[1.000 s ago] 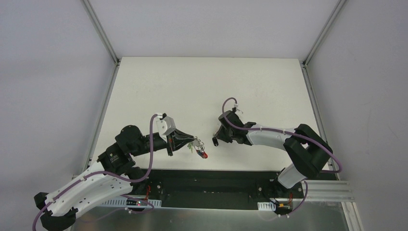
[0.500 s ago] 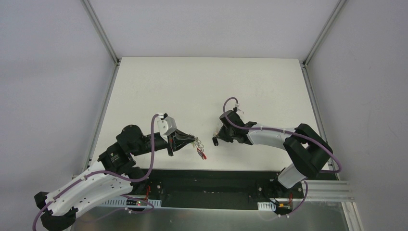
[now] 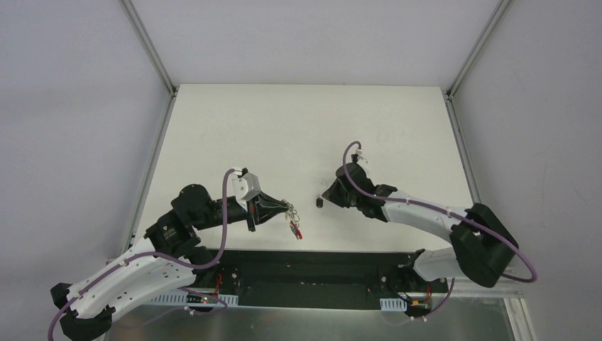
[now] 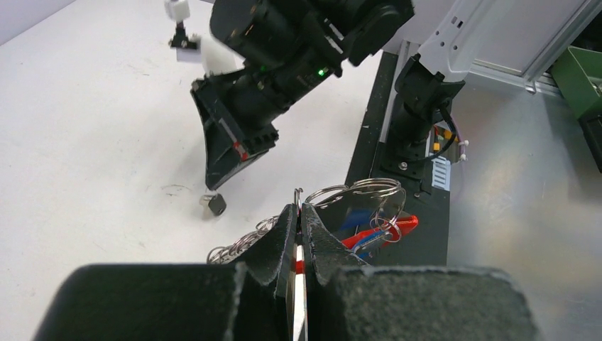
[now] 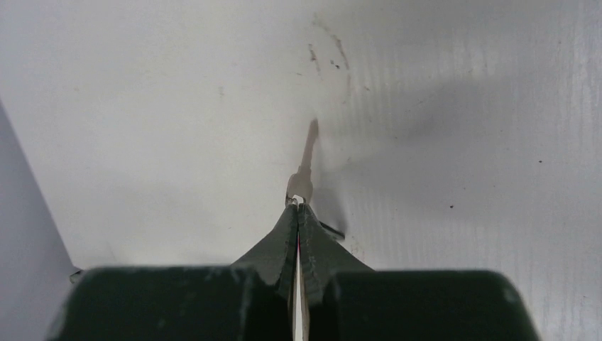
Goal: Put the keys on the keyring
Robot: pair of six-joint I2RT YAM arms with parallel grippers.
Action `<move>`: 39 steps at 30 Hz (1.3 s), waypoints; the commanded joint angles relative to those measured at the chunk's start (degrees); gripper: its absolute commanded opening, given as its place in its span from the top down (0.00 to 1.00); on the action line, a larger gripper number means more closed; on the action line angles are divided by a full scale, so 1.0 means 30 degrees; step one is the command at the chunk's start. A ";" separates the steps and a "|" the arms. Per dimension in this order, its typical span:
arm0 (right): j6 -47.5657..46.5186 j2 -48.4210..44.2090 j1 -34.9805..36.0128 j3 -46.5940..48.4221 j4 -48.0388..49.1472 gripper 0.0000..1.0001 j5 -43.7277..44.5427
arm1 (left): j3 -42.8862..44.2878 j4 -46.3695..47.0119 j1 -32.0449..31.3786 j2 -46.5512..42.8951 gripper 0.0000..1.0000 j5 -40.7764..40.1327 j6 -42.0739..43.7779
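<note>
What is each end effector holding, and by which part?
Left end effector pinches the keyring by its loop; right end effector seems to pinch a key at its head.

A white table (image 3: 298,128) fills the middle, its matt top faintly scuffed with a few dark marks. Plain pale grey walls (image 3: 71,106) close it in on three sides, with slim aluminium posts (image 3: 148,46) at the two far corners. A black strip (image 3: 312,266) runs along the near edge, with a brushed metal shelf (image 3: 305,323) beyond it. A ribbed aluminium rail (image 3: 490,280) lies at the right. The light is soft and even.
</note>
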 commanded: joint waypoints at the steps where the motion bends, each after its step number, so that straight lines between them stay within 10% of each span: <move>1: -0.1568 -0.3336 0.0051 -0.0559 0.0172 1.00 0.0723 | 0.0380 0.1628 -0.0170 -0.0135 1.00 0.0815 -0.0525; 17: -0.8677 -1.4235 0.0304 -0.1792 -0.0188 1.00 -0.3678 | 0.1133 0.2108 -0.0170 0.0130 1.00 0.3713 -0.1121; 39: -1.6278 -1.3101 0.3261 0.4877 -0.4592 1.00 -1.2330 | 0.3359 0.2146 -0.0162 0.2995 1.00 1.1382 -0.1424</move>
